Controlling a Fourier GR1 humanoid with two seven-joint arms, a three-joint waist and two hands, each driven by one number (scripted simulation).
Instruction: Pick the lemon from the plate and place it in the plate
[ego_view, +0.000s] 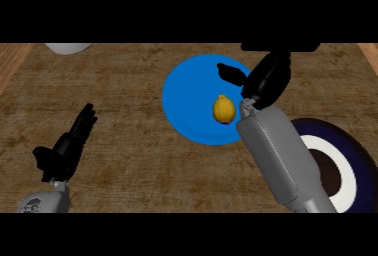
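Note:
A yellow lemon (224, 109) lies on a bright blue plate (188, 95) in the middle of the wooden counter. My right hand (267, 75) hovers over the plate's right side, just up and right of the lemon, fingers relaxed and its thumb pointing left; nothing is in it. A second plate (353, 150), dark navy with a white ring and dark centre, sits at the lower right, partly hidden behind my right forearm. My left hand (68, 142) rests open at the lower left, fingers up, well away from both plates.
A white object (68, 47) shows at the counter's far left edge, cut off by the view. Light wooden borders run along the counter's left and right sides.

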